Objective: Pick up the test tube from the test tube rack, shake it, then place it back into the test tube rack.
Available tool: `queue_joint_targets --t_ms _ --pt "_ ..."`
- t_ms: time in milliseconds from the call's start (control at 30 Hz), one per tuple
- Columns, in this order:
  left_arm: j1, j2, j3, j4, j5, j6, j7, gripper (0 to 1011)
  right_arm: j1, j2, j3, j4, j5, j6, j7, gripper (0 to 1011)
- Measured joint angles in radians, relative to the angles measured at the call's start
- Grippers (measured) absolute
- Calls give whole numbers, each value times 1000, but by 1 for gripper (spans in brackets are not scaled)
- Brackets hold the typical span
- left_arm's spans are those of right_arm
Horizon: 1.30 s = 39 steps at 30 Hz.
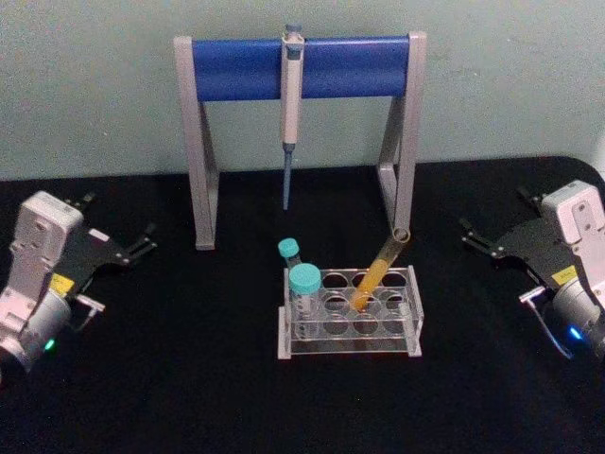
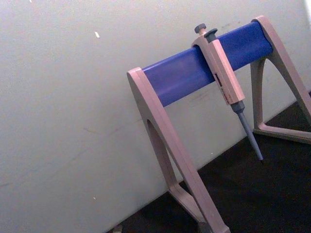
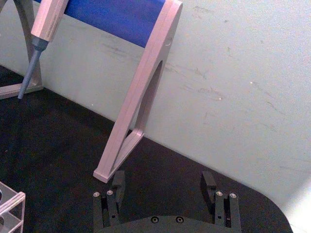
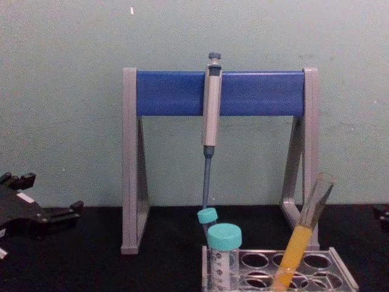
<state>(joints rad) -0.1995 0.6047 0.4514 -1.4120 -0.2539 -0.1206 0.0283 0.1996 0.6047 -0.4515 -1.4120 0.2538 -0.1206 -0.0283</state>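
Mid-frame, the tube (image 1: pixel 380 270) leans in the rack (image 1: pixel 378 333), mouth tilted up-right toward the nearer right hand (image 1: pixel 496 213), spread apart; the left hand (image 1: pixel 118 222), also apart, sits farther off.

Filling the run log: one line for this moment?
tube: leaning in rack, untouched | left hand: open, left of rack | right hand: open, right of rack

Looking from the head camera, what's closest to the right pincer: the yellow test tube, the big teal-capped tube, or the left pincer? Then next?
From the right pincer, out on the right:
1. Test tube, leaning rightward in the rack.
2. Big teal-capped tube, at the rack's left end.
3. Left pincer, far left.
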Motion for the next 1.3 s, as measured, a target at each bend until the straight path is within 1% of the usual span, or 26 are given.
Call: queue_joint_targets --t_ms 1300 --pt "0 0 0 0 0 0 0 1001 0 0 0 0 0 0 0 1000"
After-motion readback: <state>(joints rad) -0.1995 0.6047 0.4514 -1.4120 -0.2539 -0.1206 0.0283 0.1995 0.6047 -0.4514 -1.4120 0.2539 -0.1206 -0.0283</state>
